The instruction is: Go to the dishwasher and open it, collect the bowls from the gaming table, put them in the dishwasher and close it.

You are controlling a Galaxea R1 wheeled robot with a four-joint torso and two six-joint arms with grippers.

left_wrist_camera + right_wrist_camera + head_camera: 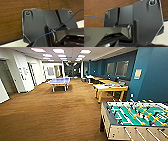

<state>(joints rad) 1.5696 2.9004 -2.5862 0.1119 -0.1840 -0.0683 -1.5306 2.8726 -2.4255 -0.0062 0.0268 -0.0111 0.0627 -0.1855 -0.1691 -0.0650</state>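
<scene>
— Where's the gaming table (110, 87)?
— Ahead on my right, beyond the foosball table (136, 119), long axis running left-right across the carpet (50, 112).
— Claws?
— I cannot tell, either one.

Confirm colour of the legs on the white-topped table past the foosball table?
Yellow legs under the gaming table, best in the head view.

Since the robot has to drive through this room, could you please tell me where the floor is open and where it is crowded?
The brown carpet lies open between the white wall and the foosball table, up to the blue table-tennis table. It is crowded along the blue wall: the white-topped, yellow-rimmed gaming table with further tables behind it.
</scene>
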